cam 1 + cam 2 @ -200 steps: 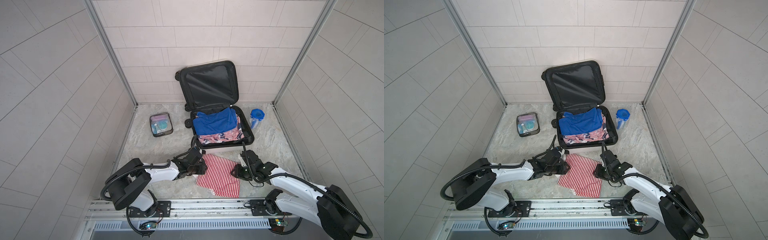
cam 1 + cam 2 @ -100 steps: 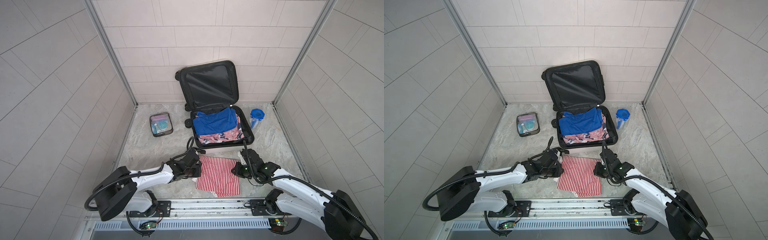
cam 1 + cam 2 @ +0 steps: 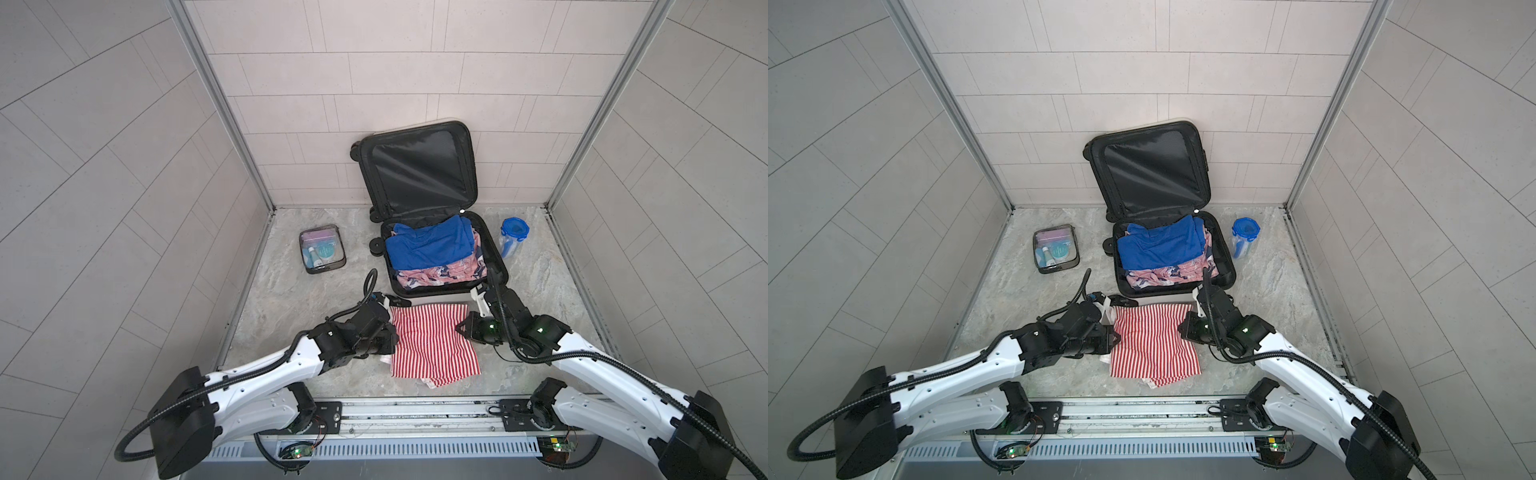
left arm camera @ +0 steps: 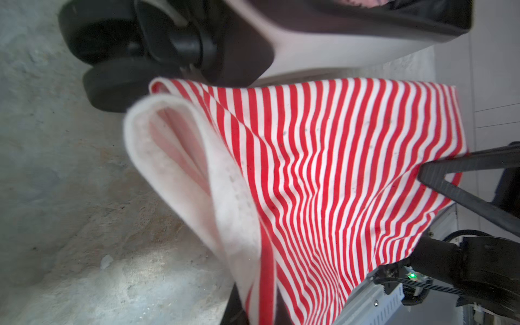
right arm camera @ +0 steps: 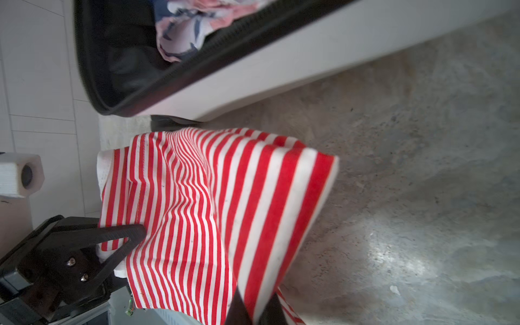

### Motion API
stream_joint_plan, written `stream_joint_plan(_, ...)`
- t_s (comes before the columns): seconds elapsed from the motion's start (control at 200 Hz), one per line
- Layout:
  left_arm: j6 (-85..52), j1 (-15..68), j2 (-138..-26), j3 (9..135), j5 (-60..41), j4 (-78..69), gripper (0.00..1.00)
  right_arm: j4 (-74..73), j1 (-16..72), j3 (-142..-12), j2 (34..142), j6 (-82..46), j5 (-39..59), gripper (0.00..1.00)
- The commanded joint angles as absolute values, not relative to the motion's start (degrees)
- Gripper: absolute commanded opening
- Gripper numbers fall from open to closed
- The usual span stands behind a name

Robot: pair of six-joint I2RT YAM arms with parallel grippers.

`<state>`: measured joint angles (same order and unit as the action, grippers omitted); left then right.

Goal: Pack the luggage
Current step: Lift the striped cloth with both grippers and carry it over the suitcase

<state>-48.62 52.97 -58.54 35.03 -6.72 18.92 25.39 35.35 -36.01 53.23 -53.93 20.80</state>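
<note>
We see the luggage [image 3: 419, 174] [image 3: 1150, 170] lying open at the 12 o'clock end of the stone floor [image 3: 291, 299]. Its black-lined lid leans up against the tiled wall [image 3: 415, 91]. The lower half holds a blue garment [image 3: 428, 245] on top of a pink patterned garment [image 3: 440, 274].

Just at 6 o'clock from the luggage there is a red-and-white striped cloth [image 3: 428, 345] [image 3: 1150, 340]. The left gripper [image 3: 392, 334] [image 3: 1113, 338] is pressed together on the 9 o'clock edge of the cloth, and the right gripper [image 3: 459, 328] [image 3: 1181, 328] is pinching its 3 o'clock edge. In the wrist views the striped cloth [image 4: 323, 168] [image 5: 197, 211] is stretched between them. Each wrist camera also shows the opposite gripper biting into the fabric: the right one [image 4: 422, 173] and the left one [image 5: 132, 233]. A black wheel [image 4: 112, 90] of the luggage stands just beside the cloth's corner.

At 10 o'clock on the floor, apart from the luggage, lies a clear pouch [image 3: 322, 249] [image 3: 1056, 248] with dark trim. What is printed on the small things inside it is too small for us to read. At 2 o'clock, just beside the luggage, stands a clear cup [image 3: 514, 232] [image 3: 1246, 232] with a blue lid.
</note>
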Motion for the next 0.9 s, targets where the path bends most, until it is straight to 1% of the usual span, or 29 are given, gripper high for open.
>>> stream_joint_plan(0.0,-48.0,53.5,-55.6,40.1,-5.1,24.1,0.00,28.8,35.6,-41.7,52.1,-52.1,20.3,0.00)
stream_joint_plan(0.13,-45.8,53.4,-55.4,45.8,-2.1,27.5,0.00,29.2,35.1,-47.4,52.9,-48.6,17.9,0.00)
stream_joint_plan(0.225,-43.7,53.3,-56.8,49.7,1.9,26.5,0.00,29.9,33.0,-52.5,55.1,-45.7,17.9,0.00)
stream_joint_plan(0.365,-39.3,51.9,-63.1,58.0,5.5,26.4,0.00,30.3,28.5,-61.3,61.5,-41.5,19.7,0.00)
stream_joint_plan(0.62,-32.3,44.2,-78.7,74.2,2.6,26.3,0.00,30.5,21.8,-77.4,75.6,-36.4,21.8,0.00)
stream_joint_plan(0.746,-29.3,40.1,-85.6,80.2,0.2,25.5,0.00,31.1,18.5,-84.6,83.3,-34.4,22.0,0.00)
stream_joint_plan(0.806,-27.5,38.7,-89.2,83.0,0.1,25.6,0.00,31.0,16.9,-87.7,87.5,-34.3,23.1,0.00)
stream_joint_plan(0.896,-26.7,35.8,-94.4,86.3,-2.7,24.7,0.00,32.6,14.7,-93.3,94.5,-34.6,25.6,0.00)
